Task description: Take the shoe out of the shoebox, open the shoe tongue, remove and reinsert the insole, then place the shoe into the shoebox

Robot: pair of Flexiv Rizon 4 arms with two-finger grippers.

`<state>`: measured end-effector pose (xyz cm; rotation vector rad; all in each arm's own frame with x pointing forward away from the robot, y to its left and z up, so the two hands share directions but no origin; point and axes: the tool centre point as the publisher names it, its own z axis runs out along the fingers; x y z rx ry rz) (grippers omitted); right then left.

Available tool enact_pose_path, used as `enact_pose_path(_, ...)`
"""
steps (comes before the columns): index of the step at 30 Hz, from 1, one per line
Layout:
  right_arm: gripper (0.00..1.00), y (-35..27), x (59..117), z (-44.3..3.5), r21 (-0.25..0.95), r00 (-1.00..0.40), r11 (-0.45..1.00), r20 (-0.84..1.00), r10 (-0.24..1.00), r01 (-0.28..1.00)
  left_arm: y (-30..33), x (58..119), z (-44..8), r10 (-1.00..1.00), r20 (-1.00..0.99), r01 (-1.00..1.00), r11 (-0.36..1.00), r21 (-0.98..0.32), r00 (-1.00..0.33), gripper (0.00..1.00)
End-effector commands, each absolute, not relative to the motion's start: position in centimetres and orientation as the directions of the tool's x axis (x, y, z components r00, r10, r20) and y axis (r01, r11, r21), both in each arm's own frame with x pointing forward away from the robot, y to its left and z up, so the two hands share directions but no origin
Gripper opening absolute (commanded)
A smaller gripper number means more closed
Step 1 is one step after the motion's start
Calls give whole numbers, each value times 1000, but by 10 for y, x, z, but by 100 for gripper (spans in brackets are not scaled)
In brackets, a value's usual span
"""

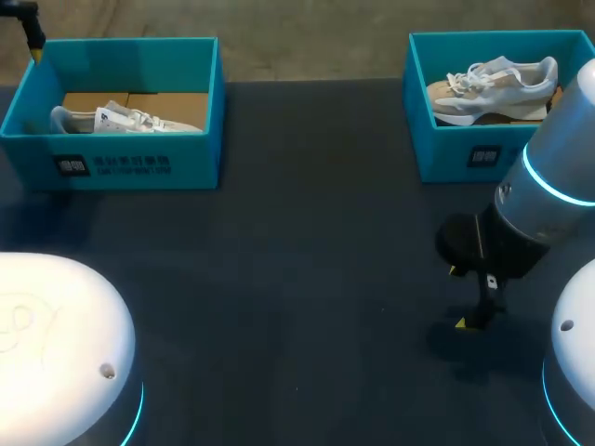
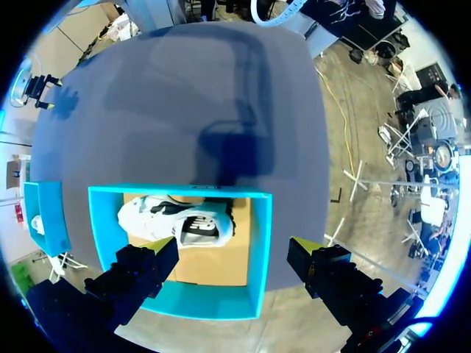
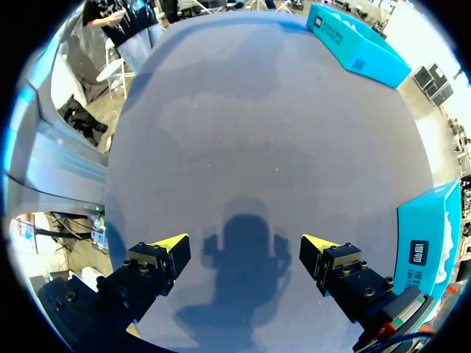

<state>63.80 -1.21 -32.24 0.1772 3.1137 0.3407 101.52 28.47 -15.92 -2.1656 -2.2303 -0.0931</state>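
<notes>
Two teal shoeboxes stand at the table's far side. The left shoebox (image 1: 121, 163) holds a white shoe (image 1: 125, 119) lying on its side. My left gripper (image 1: 33, 37) hangs open above that box's far left corner. In the left wrist view the white shoe (image 2: 176, 220) lies in the box (image 2: 261, 243) just ahead of the open left gripper (image 2: 235, 254), untouched. The right shoebox (image 1: 465, 153) holds a beige and white shoe (image 1: 493, 85). My right gripper (image 1: 457, 297) stands open over bare table in front of that box, with nothing between its fingers (image 3: 169, 250).
The dark table (image 1: 297, 279) stretches between the two boxes and towards the near edge. The right shoebox (image 3: 423, 250) lies close beside my right gripper (image 3: 245, 250). White arm bases fill the near left (image 1: 56, 344) and near right (image 1: 572, 362) corners.
</notes>
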Motion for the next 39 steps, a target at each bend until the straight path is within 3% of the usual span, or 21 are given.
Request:
enact_pose_path(1,100,-12,636,-323,217,-994,970,5,114,112,287,1007,-154,998,59,999,13,29,-15,100)
enact_pose_path(17,100,-12,636,-323,217,-994,970,5,114,112,287,1007,-154,998,59,999,13,29,-15,100)
enact_pose_path(21,100,-10,647,-309,176,-1000,984,3,31,31,287,1007,-154,998,59,999,13,29,-15,100)
enact_pose_path(30,100,-11,676,-276,192,-1000,981,6,14,15,287,1007,-154,998,59,999,13,29,-15,100)
enact_pose_path(39,100,-24,702,-260,179,-994,978,18,105,106,287,1007,-154,998,59,999,13,29,-15,100)
